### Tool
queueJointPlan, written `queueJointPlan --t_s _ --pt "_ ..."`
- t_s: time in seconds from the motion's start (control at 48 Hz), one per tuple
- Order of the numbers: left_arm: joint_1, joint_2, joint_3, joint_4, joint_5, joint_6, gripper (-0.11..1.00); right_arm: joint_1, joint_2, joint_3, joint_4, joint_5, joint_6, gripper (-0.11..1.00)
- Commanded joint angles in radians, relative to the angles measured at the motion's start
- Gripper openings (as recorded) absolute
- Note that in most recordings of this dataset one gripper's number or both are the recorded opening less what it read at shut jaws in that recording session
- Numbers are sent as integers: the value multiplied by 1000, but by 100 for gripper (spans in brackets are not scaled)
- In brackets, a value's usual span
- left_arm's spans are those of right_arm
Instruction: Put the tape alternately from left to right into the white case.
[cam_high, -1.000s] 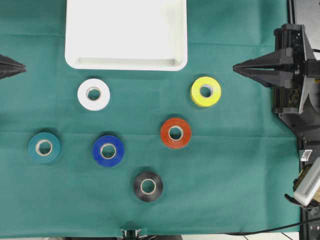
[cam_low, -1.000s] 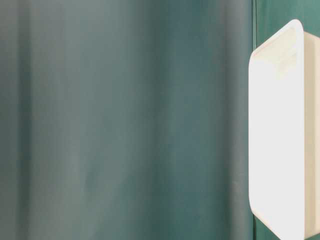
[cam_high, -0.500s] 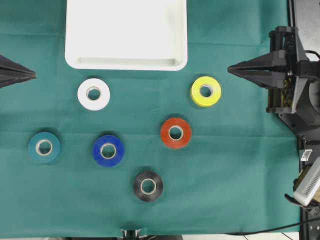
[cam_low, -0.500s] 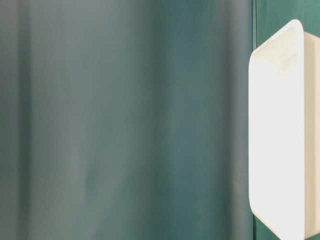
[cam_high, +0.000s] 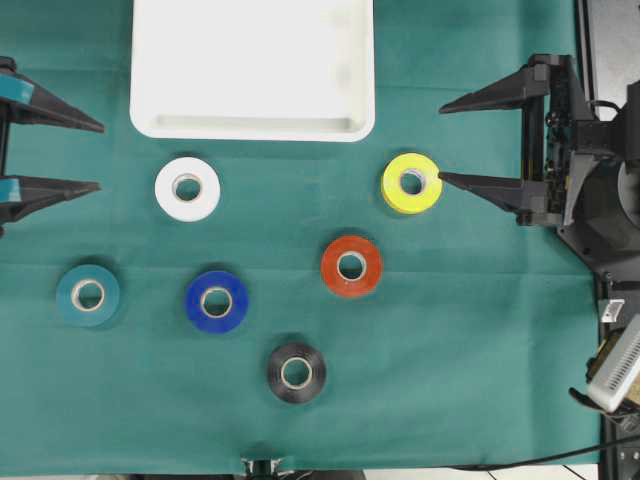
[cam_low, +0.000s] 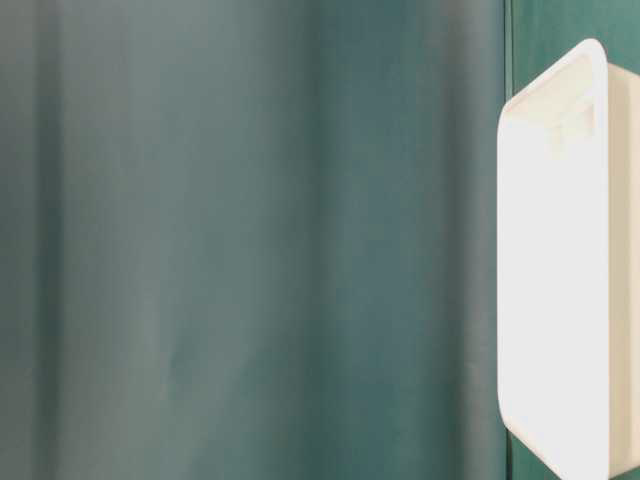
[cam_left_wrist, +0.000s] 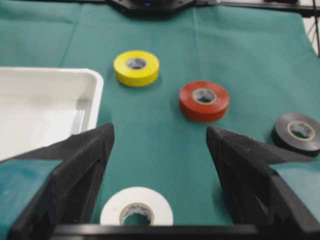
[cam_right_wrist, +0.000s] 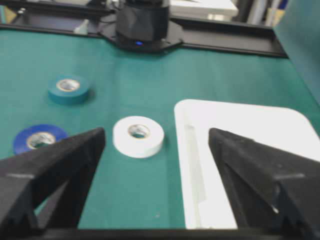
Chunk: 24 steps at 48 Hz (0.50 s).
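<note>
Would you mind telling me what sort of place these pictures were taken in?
Probably a robotics lab bench: two black arms with the left gripper and right gripper face each other over a green cloth laid with the tape rolls and the white case.

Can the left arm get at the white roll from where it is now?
Probably yes. The left pincer stands open beside the white roll, only bare green cloth between them, and the white case lies clear to one side.

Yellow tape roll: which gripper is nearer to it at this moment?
Right. The right gripper has one fingertip almost at the yellow tape roll; the left gripper sits across the table, beyond the white roll.
</note>
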Motion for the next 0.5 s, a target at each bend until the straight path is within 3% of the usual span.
queueJointPlan --t_s 0.0,0.479 --pt "-3 17 -32 -2 -5 2 81 0 11 -31 0 -2 2 73" --pt "-3 155 -94 -5 46 2 81 0 183 -121 3 75 18 72"
